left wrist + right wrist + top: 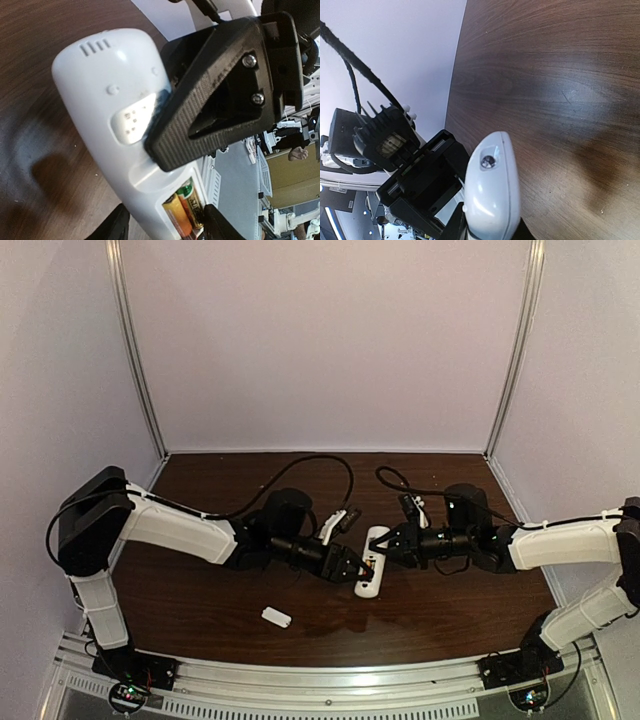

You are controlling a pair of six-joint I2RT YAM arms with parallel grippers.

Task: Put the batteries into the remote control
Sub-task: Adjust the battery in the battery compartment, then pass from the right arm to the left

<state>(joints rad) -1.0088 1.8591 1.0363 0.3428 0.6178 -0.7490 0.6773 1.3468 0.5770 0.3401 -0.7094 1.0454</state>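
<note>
Remote control (367, 585) lies on the table (200, 600), where left arm (180, 530) and right arm (560, 540) reach low inward. Right jaws clamp its far half; left jaws straddle the near end holding the batteries (182, 210), grip unclear. Long axis runs near-to-far.

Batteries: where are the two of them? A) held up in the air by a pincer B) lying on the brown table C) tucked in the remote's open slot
C: the left wrist view shows both batteries lying side by side in the open compartment of the remote control.
</note>
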